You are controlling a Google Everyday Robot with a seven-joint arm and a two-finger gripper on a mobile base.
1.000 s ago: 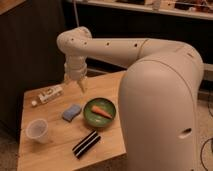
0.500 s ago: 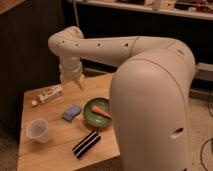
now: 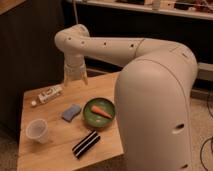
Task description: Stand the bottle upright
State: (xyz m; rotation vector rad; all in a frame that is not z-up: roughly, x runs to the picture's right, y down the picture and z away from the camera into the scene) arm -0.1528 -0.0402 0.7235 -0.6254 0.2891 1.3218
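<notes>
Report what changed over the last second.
The arm's bulky near link shifted slightly left in the view; the claw barely shifted, hovering open above the table's far edge, right of the lying bottle. Nothing grasped. Bottle, cup, sponge and bowl stayed put.

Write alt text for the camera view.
A small white-capped bottle lies on its side at the far left of a wooden table, the robot's open claw hanging empty beside it. Nearby: a plastic cup, blue sponge, and carrot in a green bowl.

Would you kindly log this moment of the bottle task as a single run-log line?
stage: pre-grasp | bottle: lying on its side, untouched | gripper: open, empty, over back edge of table, right of bottle
</notes>
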